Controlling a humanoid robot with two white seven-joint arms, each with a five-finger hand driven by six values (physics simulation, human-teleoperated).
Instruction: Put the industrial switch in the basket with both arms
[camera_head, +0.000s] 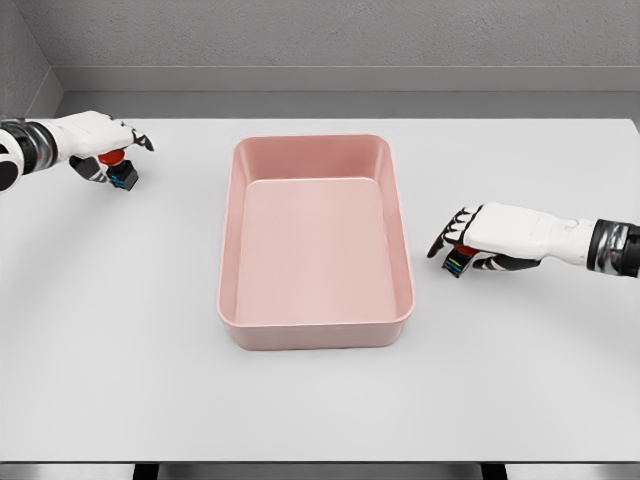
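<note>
two switches, one at each of my hands, and both sit outside the basket (315, 320), so every slip from here happens over open table (120, 380). my left hand (100, 145) is still open over a small industrial switch (122, 172) at the far left; i see a red cap under the fingers and a dark, blocky body with a blue edge poking out below. my right hand (485, 240) is still open around a second switch (458, 263), dark with coloured stripes at its end, just right of the basket's wall.

i expect the grips to be shallow: only part of each block shows, and hard smooth plastic against rigid fingers could twist or squirt free as i lift. the right one could also clip the rim if i carry it low.

the basket is a pink, matte, rounded-corner tub with thick walls and a flat floor, nothing in it. the table is plain, pale and smooth.
</note>
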